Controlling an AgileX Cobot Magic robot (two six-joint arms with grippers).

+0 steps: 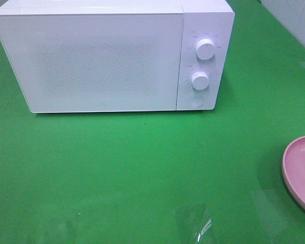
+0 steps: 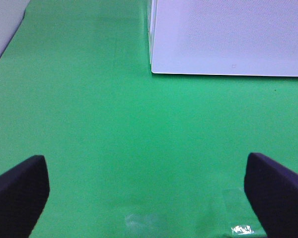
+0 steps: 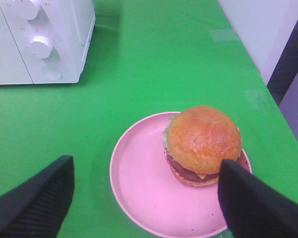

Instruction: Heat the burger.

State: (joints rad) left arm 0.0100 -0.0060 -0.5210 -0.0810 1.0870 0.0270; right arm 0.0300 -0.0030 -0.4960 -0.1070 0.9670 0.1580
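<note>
Burger (image 3: 203,145): sits on the pink plate (image 3: 139,193), off-centre toward the rim on the side away from the microwave, bun up, lettuce, patty and a bit of cheese showing at its edge. It is seen only in the right wrist view; in the high view the frame cuts it off, and only the plate's rim enters at about 4 o'clock. The plate likely serves as a carrier, so the food can go in without being squeezed.

Right gripper (image 3: 144,198): above the plate, fingers spread wide, one beside the burger, the other over bare desk at the plate's left side. It holds nothing. The spread looks wider than the bun, which suits a grasp from either side.

Left gripper (image 2: 146,196): fingers likewise wide apart and holding nothing, over bare desk (image 2: 114,124), facing the microwave's lower front corner on the hinge side. That stance would suit work on the door.

Microwave (image 1: 91,61): at 12 o'clock in the high view, well apart from the plate, door shut, frosted front. Two knobs (image 1: 205,49) and a round button (image 1: 195,100) stand in a column on its right panel. The button probably releases the door, which has no handle in view.

Stage, as judged: nothing grasped, door not yet opened, heating not begun. Clear tape patches (image 1: 198,223) lie on the desk near 6 o'clock.
</note>
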